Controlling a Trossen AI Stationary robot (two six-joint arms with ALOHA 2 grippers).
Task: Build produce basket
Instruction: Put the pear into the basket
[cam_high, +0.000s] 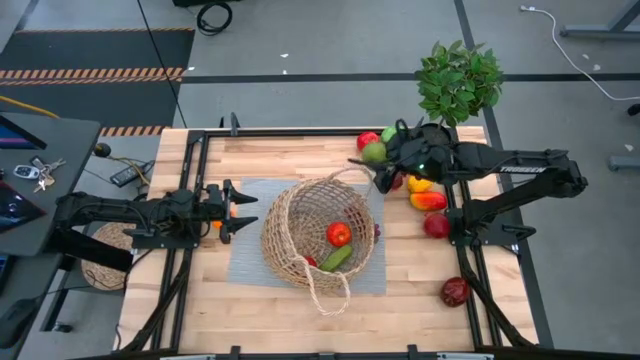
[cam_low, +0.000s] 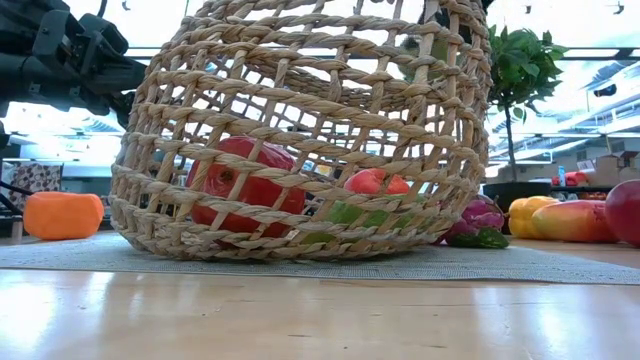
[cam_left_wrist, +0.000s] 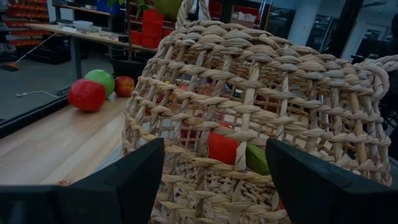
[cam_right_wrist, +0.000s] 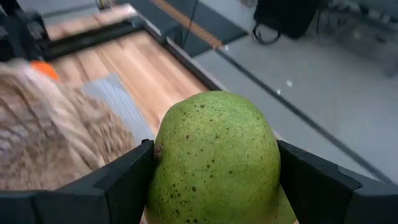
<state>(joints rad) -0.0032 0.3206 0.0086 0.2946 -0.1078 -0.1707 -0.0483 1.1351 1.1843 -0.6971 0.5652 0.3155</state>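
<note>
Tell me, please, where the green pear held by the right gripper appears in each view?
High view: green pear above the wicker basket, at the right gripper.
Low view: cannot tell; basket weave fills the middle of the frame.
Left wrist view: only a green sliver at the top edge, perhaps the pear.
Right wrist view: pear fills the centre between the fingers.
Shared landmark: the basket.

A grey mat (cam_high: 250, 262) lies flat across the middle of the wooden surface (cam_high: 200, 310). A leafy green potted plant (cam_high: 458, 82) stands at the surface's far right corner. Just off the left edge rests a round woven mat (cam_high: 98, 262), with a bunch of keys (cam_high: 38, 172) on a dark side desk (cam_high: 40, 150) beyond it.
</note>
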